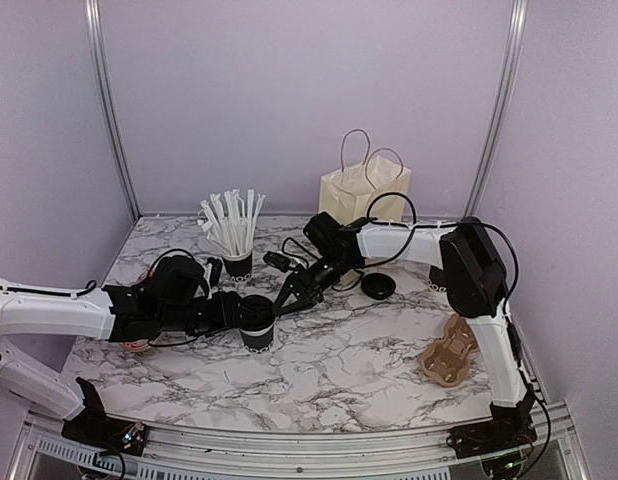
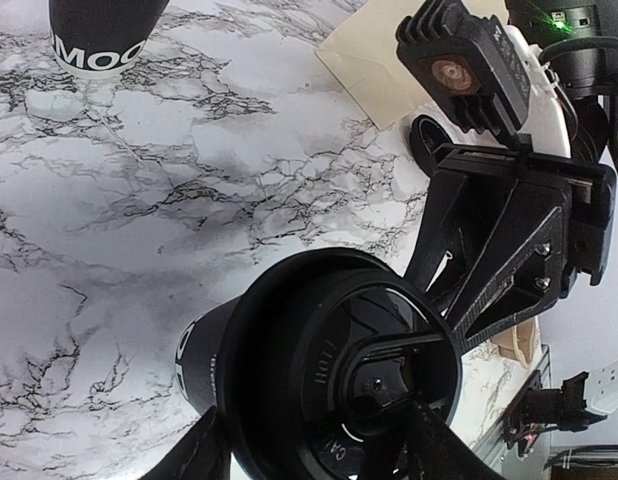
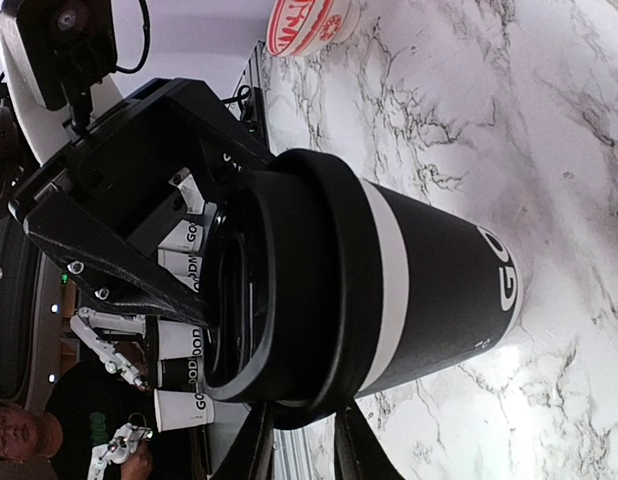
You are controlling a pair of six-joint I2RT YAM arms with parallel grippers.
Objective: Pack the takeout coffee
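The takeout coffee, a black cup with a white band and a black lid, stands upright on the marble table left of centre. My left gripper comes in from the left. Its fingers sit on either side of the lid. My right gripper reaches down from the right to the cup's top. In the right wrist view its two fingers are side by side, nearly shut, with their tips against the near side of the lid's rim.
A like cup full of white wrapped straws stands just behind the left gripper. The cream paper bag stands at the back. A loose black lid and a cardboard cup carrier lie to the right. A red-and-white bowl sits under the left arm.
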